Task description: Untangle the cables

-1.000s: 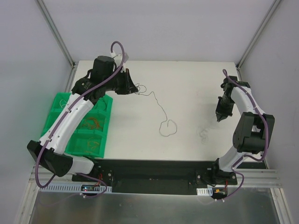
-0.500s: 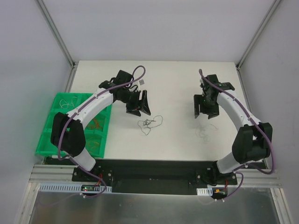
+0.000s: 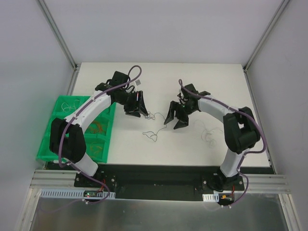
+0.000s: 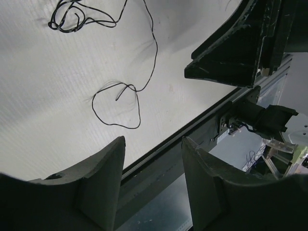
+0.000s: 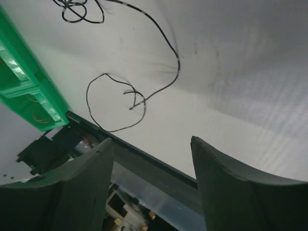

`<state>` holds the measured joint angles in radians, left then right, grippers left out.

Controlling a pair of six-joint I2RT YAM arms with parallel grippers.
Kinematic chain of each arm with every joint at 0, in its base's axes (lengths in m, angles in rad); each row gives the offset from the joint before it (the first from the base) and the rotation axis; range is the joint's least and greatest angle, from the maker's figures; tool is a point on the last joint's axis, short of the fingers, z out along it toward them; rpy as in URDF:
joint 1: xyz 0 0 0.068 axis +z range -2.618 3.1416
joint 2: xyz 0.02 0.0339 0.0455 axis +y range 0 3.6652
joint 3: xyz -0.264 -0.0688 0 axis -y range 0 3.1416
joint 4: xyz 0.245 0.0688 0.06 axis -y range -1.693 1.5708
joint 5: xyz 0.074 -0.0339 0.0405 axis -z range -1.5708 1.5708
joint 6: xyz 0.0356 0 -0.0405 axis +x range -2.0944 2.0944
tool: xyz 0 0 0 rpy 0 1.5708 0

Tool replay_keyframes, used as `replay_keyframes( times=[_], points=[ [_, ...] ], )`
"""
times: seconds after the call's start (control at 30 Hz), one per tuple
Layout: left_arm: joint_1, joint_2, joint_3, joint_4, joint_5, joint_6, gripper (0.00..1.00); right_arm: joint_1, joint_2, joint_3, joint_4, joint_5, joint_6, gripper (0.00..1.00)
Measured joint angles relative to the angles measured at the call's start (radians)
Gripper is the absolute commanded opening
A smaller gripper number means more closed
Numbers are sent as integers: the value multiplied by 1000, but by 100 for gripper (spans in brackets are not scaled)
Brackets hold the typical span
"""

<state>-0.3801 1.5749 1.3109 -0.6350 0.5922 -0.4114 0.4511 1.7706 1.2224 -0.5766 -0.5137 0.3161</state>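
A thin black cable [image 3: 155, 131] lies loose on the white table between the two grippers. In the left wrist view it forms a small knot [image 4: 72, 19] with a strand running down to an open loop [image 4: 118, 103]. The right wrist view shows the same loop [image 5: 115, 103] and knot [image 5: 79, 9]. My left gripper [image 3: 137, 107] hovers just left of the cable, open and empty [image 4: 153, 140]. Just right of the cable my right gripper [image 3: 174, 121] is open and empty too [image 5: 151, 140]. A faint pale cable [image 3: 209, 135] lies further right.
A green compartment bin [image 3: 108, 144] with orange and pale wires in it stands at the table's left edge, partly under the left arm; it also shows in the right wrist view [image 5: 29, 91]. The black base rail [image 3: 154, 173] runs along the near edge.
Both grippers went from shut to open, and the right one moved inward to the table's middle. The black cable, earlier stretched out from the left gripper, now lies free between them.
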Motion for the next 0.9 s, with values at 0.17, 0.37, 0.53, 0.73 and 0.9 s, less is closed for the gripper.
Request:
replay_keyframes(
  times=[0.17, 0.37, 0.53, 0.73, 0.9],
  points=[
    [0, 22, -2, -3, -25, 1, 46, 39, 108, 58, 72, -28, 237, 54],
    [0, -8, -40, 1, -55, 3, 48, 56, 182, 132, 114, -8, 468, 53],
    [0, -50, -100, -1, -74, 3, 50, 65, 244, 193, 104, 28, 579, 53],
    [0, -104, -154, -2, -80, 3, 52, 67, 333, 275, 90, 71, 627, 48],
    [0, -128, -187, -3, -80, 4, 51, 67, 369, 329, 61, 105, 642, 16]
  ],
)
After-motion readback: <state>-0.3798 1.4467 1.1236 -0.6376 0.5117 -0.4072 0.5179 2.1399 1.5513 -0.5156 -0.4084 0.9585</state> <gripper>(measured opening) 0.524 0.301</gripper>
